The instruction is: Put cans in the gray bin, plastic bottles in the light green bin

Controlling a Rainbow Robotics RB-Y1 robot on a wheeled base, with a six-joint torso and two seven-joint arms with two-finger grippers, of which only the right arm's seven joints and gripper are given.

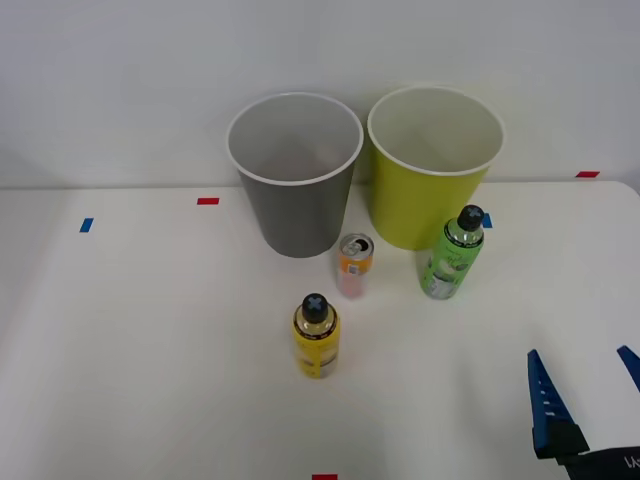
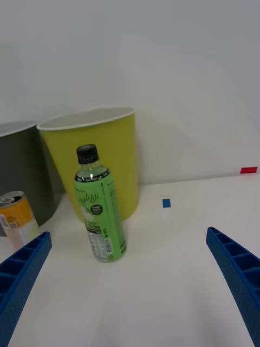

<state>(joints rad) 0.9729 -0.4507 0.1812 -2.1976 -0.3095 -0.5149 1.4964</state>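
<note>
Front view: white table (image 1: 120, 350) under a plain pale wall (image 1: 120, 80). Upper centre, gray bin (image 1: 294, 172) beside green bin (image 1: 433, 165). Below them, orange can (image 1: 354, 266), green bottle (image 1: 452, 253), yellow bottle (image 1: 316, 336) lower centre, all upright. Red tape (image 1: 208, 201) and blue tape (image 1: 86, 225) at left. Gripper (image 1: 585, 385) lower right, spread wide, holding nothing.

Wrist view: green bottle (image 2: 100, 207) centre, just before the green bin (image 2: 95, 157); can (image 2: 16, 217) at left edge; fingers (image 2: 238, 268) in the bottom corners.

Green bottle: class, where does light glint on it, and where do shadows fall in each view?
Right wrist view: a glint sits on the green bottle's shoulder below the cap. Front view: soft, faint shadows beside the gray bin and light green bin; lighting even.
</note>
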